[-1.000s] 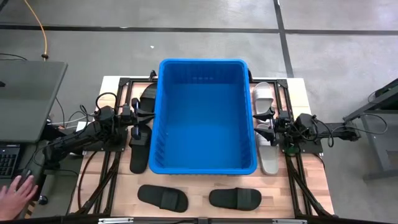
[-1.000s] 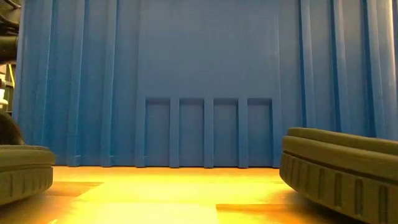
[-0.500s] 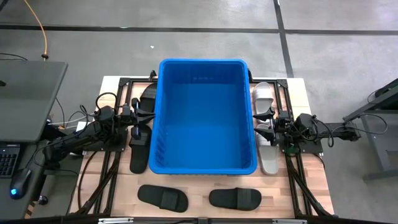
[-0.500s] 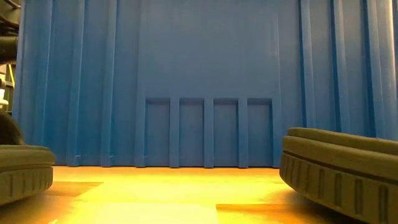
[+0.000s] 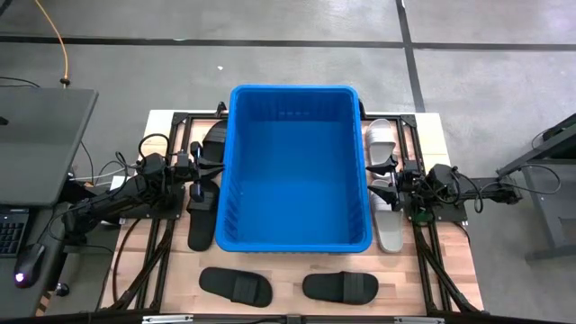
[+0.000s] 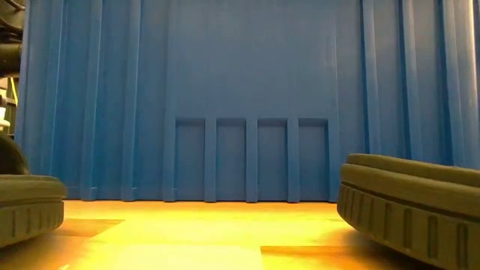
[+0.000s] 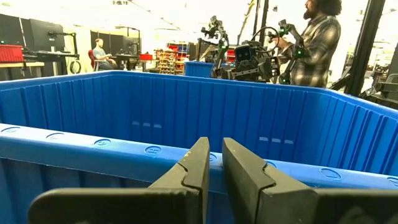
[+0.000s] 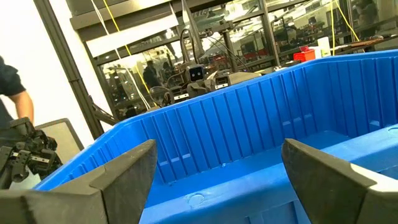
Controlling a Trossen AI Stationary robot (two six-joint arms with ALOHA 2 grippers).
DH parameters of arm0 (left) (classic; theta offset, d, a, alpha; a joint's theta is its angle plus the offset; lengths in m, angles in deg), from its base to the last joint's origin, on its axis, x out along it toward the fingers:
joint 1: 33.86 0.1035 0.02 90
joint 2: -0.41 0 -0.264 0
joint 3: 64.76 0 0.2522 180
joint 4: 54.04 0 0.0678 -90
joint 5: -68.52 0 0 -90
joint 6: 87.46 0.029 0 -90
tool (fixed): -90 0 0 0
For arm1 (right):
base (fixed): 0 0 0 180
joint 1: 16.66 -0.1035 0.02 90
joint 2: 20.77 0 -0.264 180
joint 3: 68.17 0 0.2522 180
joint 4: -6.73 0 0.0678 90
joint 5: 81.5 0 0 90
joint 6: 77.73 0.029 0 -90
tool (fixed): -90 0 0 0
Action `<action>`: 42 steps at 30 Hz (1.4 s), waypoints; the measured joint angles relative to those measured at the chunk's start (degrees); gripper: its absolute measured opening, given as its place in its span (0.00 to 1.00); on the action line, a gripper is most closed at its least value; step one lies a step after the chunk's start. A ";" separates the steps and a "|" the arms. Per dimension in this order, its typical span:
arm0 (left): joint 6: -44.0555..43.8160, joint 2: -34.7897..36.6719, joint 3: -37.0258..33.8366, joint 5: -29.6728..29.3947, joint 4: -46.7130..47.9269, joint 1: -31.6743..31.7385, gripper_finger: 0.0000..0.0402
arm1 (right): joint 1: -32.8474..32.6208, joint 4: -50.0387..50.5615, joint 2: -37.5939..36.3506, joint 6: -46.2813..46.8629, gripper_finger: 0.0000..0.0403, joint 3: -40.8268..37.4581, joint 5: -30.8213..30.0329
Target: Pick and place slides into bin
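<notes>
A person's hand left the computer mouse [image 5: 28, 263].

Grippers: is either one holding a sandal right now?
No. The left gripper is shut on nothing, and the right gripper is open and empty beside the blue bin.

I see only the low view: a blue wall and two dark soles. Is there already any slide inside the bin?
Observer: No. From above, the bin is empty inside.
Operator: Where are the slides that I cannot see?
Observer: Two black slides lie along the bin's left wall, and two light grey slides along its right wall.
Operator: And the jaws of both arms?
Observer: The left gripper hovers above the black slides, jaws nearly shut on nothing. The right gripper is above the grey slides, jaws wide open.
</notes>
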 joint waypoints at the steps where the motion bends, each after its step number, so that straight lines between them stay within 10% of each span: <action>1: 0.00 0.00 0.00 -0.02 -0.02 0.00 0.09 | 0.00 0.02 0.01 -0.02 0.83 0.01 -0.01; 36: -4.53 -0.11 -0.22 0.26 -11.95 0.02 0.09 | 0.00 0.01 0.00 -0.01 0.83 0.00 0.00; 42: -10.90 -0.10 -0.21 -3.14 -25.77 0.02 0.09 | 0.22 -0.02 0.00 -7.89 0.83 0.00 -15.18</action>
